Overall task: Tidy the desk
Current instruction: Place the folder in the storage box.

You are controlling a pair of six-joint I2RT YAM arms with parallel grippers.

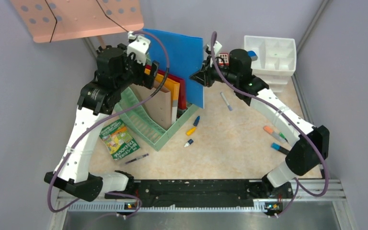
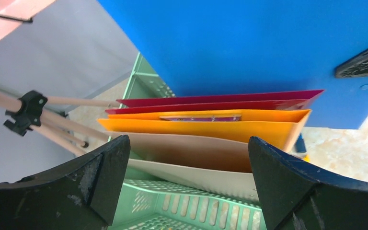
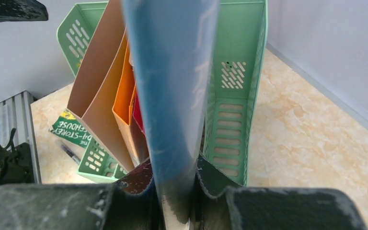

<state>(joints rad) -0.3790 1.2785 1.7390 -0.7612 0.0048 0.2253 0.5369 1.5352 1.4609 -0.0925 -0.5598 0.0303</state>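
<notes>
The beige marble desk (image 1: 239, 139) holds a green file rack (image 1: 148, 127) with tan, orange (image 2: 201, 128) and red folders standing in it. My right gripper (image 1: 202, 76) is shut on the edge of a blue folder (image 1: 177, 67) and holds it upright over the rack's right end. In the right wrist view the gripper (image 3: 175, 191) clamps the blue folder (image 3: 172, 86), with the rack (image 3: 235, 96) beyond. My left gripper (image 1: 146, 72) is open and empty above the rack. In the left wrist view the left gripper (image 2: 187, 182) frames the tan folder, under the blue folder (image 2: 239, 48).
A white compartment tray (image 1: 270, 55) stands at the back right. Loose markers lie on the desk: grey (image 1: 226, 101), blue (image 1: 197, 120), yellow (image 1: 190, 131), orange (image 1: 270, 132). A green book (image 1: 119, 139) and a pen (image 1: 136, 158) lie front left. A pink music stand (image 1: 76, 17) overhangs back left.
</notes>
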